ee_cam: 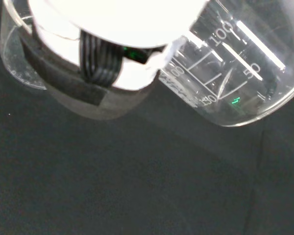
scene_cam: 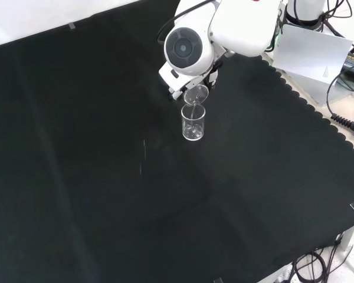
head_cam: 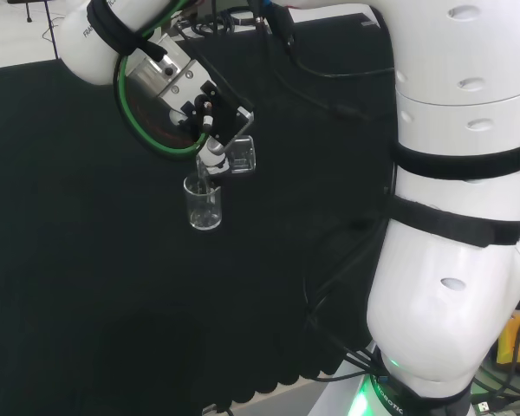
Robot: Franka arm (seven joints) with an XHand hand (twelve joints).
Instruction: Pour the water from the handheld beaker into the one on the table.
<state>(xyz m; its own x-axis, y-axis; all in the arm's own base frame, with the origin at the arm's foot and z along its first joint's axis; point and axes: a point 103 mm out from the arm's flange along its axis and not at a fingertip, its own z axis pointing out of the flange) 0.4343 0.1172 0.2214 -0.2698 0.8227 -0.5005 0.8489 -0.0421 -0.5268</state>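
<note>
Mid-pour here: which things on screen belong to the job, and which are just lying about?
Job: hand; tilted held beaker; upright table beaker below it.
Lying about: white board and cables off the cloth's edge in the front view.

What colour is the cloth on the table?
Black. The cloth shows best in the front view, spread under the standing beaker.

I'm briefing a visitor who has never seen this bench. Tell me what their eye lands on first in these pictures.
First, the hand tipping a clear held beaker over an upright beaker on the cloth, left of centre in the head view; in the front view a thin stream seems to run between the two. Next, the arm's big white links at the head view's right. Most of the rest is the black cloth.
</note>
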